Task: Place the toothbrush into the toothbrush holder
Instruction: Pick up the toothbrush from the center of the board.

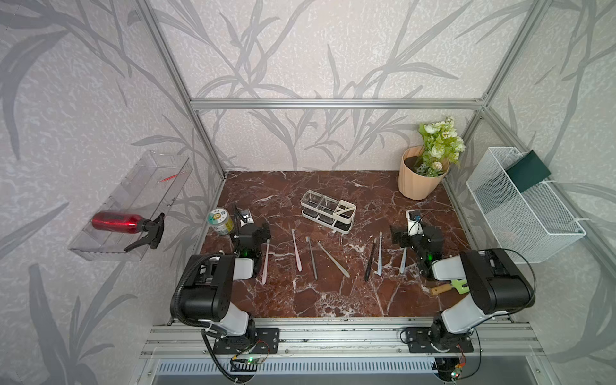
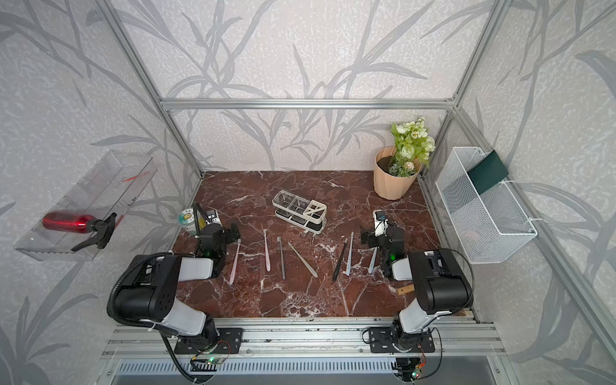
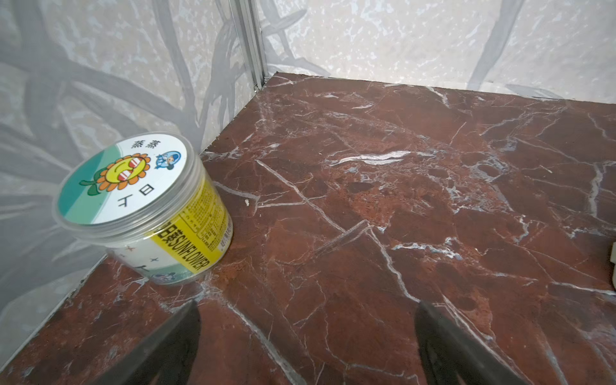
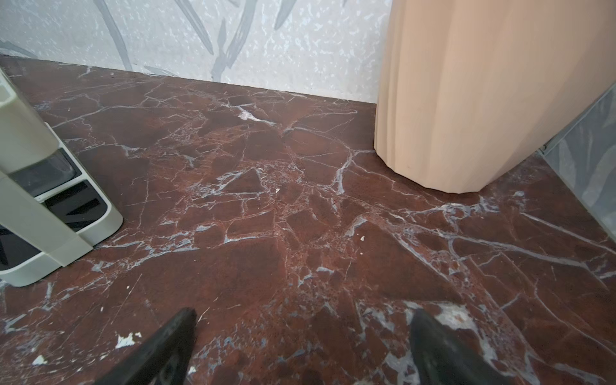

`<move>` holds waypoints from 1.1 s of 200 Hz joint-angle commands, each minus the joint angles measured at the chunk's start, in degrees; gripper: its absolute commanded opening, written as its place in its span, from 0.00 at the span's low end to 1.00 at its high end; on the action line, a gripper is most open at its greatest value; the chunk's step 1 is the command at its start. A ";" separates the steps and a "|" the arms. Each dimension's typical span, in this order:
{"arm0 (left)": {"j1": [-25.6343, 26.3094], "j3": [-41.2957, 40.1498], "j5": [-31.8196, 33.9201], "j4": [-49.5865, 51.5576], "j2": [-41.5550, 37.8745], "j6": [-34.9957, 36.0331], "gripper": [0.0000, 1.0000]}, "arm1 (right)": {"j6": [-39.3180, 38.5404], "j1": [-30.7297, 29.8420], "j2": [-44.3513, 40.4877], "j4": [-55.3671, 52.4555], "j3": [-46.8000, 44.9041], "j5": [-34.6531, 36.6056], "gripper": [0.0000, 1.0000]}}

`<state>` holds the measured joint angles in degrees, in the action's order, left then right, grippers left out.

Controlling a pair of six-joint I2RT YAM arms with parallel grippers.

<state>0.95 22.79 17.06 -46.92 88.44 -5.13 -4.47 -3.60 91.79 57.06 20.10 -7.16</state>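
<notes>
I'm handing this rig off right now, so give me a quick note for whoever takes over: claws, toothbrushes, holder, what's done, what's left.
Both empty: left claw open beside the sunflower tub, right claw open facing the peach pot.
The toothbrush holder stands mid-table with no brush in it.
Seven brushes lie flat in a row in front of it, from the pink toothbrush by the left claw to the blue toothbrush by the right.
Done: nothing yet.
Left: pick one up and stand it in the holder.
</notes>
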 commanded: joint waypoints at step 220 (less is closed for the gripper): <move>-0.10 0.11 0.66 -0.74 -1.04 0.53 0.99 | -0.43 -0.09 -1.14 1.77 -0.03 -1.27 0.99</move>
<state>0.95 22.79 17.06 -46.92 88.44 -5.13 -4.56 -3.60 91.79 57.08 20.10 -7.70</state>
